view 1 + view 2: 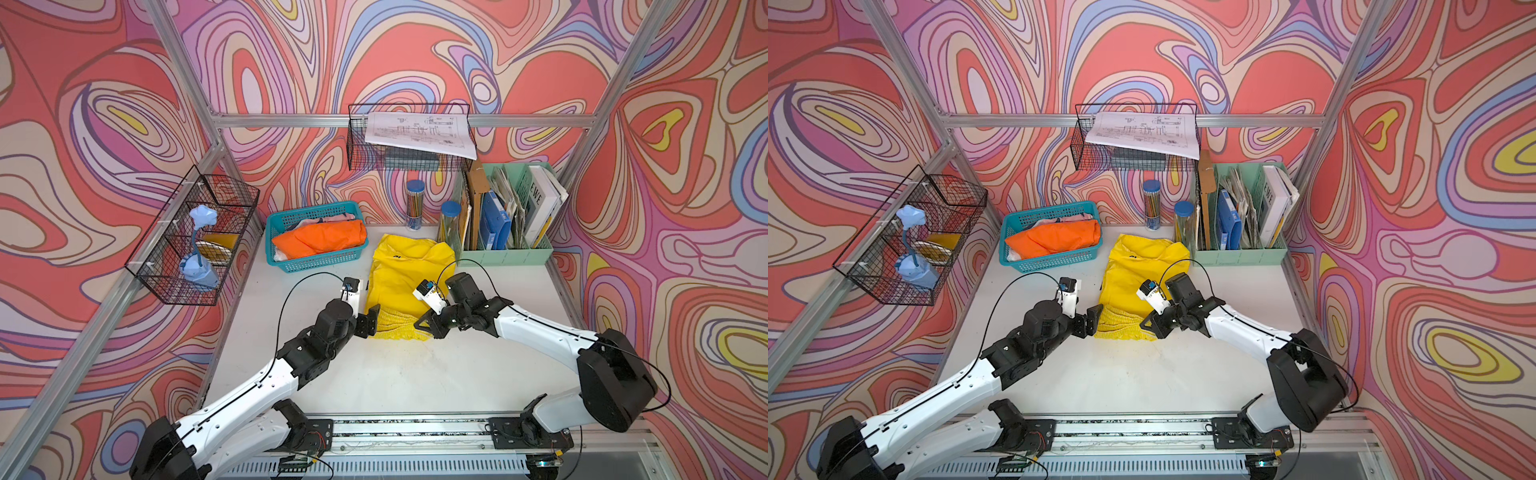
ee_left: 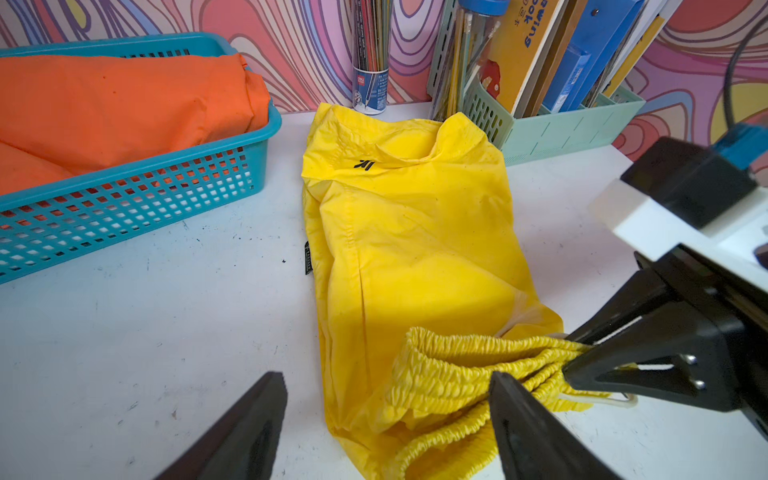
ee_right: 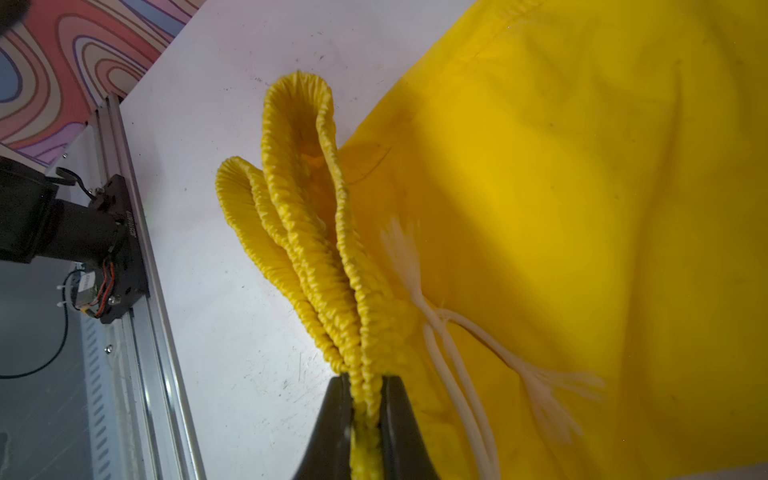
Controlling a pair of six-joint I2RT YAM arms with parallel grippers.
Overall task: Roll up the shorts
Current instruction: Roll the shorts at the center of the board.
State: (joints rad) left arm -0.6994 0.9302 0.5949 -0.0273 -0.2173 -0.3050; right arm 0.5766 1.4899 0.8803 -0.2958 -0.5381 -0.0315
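The yellow shorts (image 1: 409, 270) (image 1: 1142, 270) lie folded lengthwise on the white table, legs towards the back wall, gathered elastic waistband at the near end. My right gripper (image 1: 422, 324) (image 1: 1146, 324) (image 3: 368, 390) is shut on the right end of the bunched waistband, which is lifted into loops; white drawstrings hang beside it. My left gripper (image 1: 372, 318) (image 1: 1094, 318) (image 2: 386, 386) is open at the waistband's left end. Its fingers stand on either side of the shorts' (image 2: 415, 249) near corner, gripping nothing. A small dark logo shows near the far end.
A teal basket (image 1: 320, 259) (image 2: 137, 183) holding an orange garment (image 1: 324, 239) sits at the back left of the shorts. Two pencil tubes (image 1: 414, 203) and a green file organiser (image 1: 507, 253) stand behind them at the right. A wire basket (image 1: 195, 232) hangs on the left frame.
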